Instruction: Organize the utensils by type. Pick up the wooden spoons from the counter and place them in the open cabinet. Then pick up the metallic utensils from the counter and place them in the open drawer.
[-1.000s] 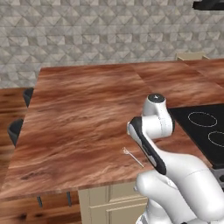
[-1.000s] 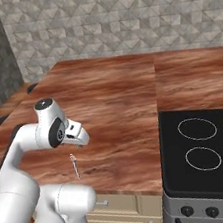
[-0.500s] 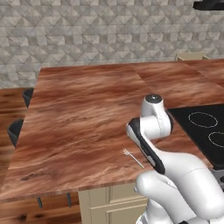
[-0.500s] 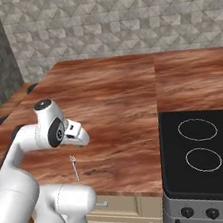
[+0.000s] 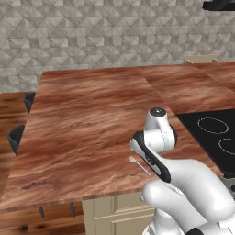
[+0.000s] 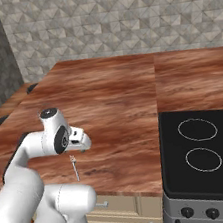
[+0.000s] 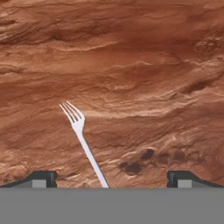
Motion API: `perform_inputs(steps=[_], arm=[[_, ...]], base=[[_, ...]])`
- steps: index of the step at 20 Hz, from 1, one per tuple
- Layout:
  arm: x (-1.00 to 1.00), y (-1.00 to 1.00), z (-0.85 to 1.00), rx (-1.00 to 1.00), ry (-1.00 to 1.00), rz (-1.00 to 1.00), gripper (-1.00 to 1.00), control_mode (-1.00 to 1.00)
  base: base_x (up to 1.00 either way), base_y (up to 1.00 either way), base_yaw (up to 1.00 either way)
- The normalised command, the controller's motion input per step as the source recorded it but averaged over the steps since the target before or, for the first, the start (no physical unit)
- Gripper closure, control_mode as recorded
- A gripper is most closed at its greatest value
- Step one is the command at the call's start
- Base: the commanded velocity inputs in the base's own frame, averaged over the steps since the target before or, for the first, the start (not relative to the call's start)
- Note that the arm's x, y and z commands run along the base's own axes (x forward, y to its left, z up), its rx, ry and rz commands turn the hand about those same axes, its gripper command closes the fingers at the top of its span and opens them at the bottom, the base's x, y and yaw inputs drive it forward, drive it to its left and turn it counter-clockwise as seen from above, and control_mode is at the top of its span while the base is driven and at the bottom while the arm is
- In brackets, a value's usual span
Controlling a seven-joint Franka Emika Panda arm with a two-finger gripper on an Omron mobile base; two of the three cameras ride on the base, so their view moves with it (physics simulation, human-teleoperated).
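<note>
While the gripper (image 7: 111,178) looks down with its two dark tips spread wide at the lower corners of the hand view and nothing between them, the silver fork (image 7: 83,141) lies left of centre on the reddish-brown counter (image 7: 144,65), tines toward the upper left. From the left base view the fork (image 5: 139,165) lies near the counter's front edge, beside the arm's elbow, and the black stovetop (image 5: 213,140) sits at the right.

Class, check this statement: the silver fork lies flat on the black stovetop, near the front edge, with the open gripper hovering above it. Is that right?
Not quite. The fork lies on the reddish-brown wooden counter, not the stovetop, which sits off to the side. The right base view shows this. The rest holds: it lies flat near the front edge, with the open gripper above it.
</note>
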Motion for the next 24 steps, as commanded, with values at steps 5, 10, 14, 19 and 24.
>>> perform_inputs(steps=[5,10,14,19,24], arm=[[0.21,0.17,-0.28,0.0,0.11,0.29,-1.0,-1.0],[0.37,0.37,-0.23,-0.05,0.2,0.16,-1.0,-1.0],[0.29,0.32,-0.24,-0.07,0.19,0.03,-1.0,-1.0],[0.17,0.13,-0.42,-0.06,0.18,0.0,-1.0,-1.0],[0.08,0.01,-0.5,-0.04,0.18,0.0,-1.0,-1.0]], base=[[0.0,0.0,0.0],[0.0,0.0,0.0],[0.0,0.0,0.0],[0.0,0.0,0.0],[0.0,0.0,0.0]])
